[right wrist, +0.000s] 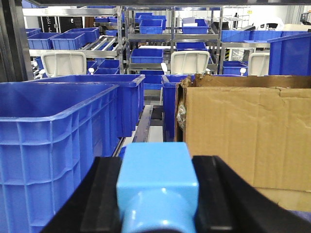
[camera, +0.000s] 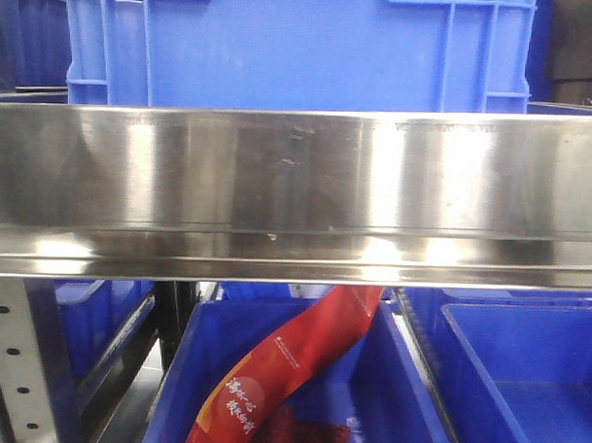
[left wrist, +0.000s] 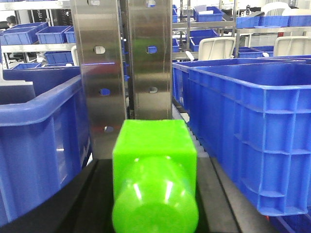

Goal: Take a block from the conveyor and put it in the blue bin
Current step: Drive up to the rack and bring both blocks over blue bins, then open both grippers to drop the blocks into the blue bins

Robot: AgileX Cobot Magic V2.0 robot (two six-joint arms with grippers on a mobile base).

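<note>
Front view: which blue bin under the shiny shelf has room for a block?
The right bin shows a bare floor between its walls. The middle bin is crowded: a long red packet lies across it.

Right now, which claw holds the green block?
The left claw: the green block sits between its dark fingers. The right claw holds a light blue block instead.
</note>
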